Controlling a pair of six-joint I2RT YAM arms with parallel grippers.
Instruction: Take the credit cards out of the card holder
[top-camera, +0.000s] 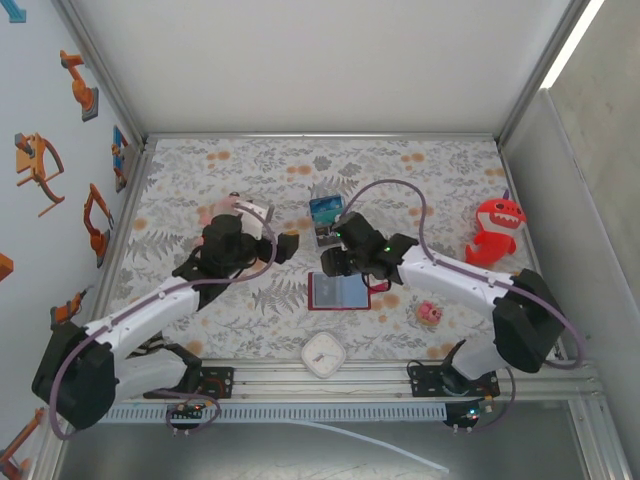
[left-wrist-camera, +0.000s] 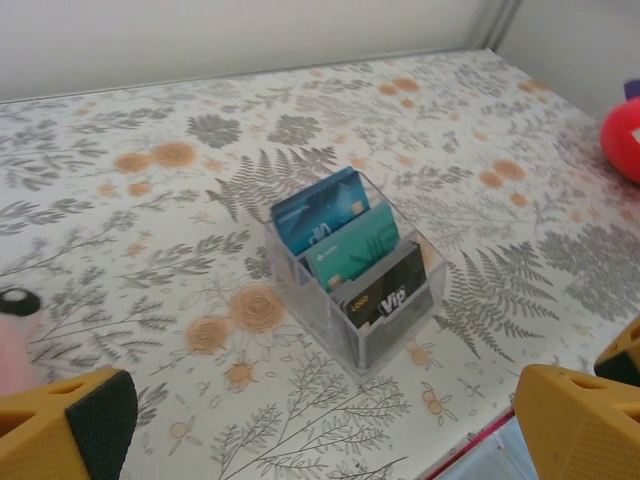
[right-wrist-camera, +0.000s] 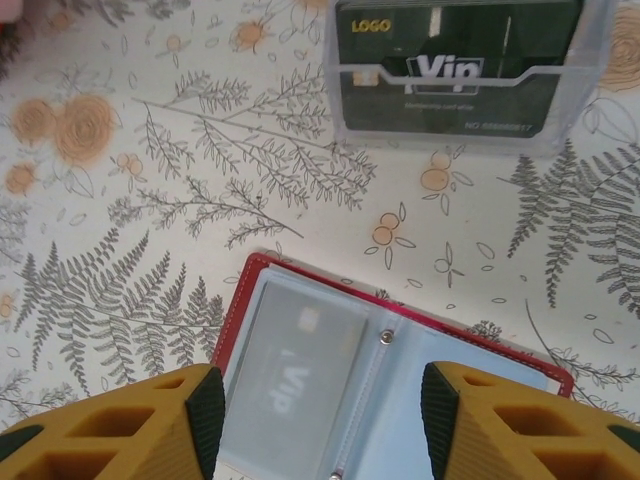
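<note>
Right pincer (right-wrist-camera: 322, 400) parted above card holder (right-wrist-camera: 330, 350), opened flat, long axis left-right

Card box (top-camera: 326, 216) just behind the card holder (top-camera: 338, 291)

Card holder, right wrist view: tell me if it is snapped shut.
No, the card holder lies open, with a card visible in its clear pocket.

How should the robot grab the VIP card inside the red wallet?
Probably from above: the card holder lies open and flat, with the VIP card under a cloudy sleeve. Pinch whichever card edge reaches the sleeve's mouth; which edge is unclear.
</note>
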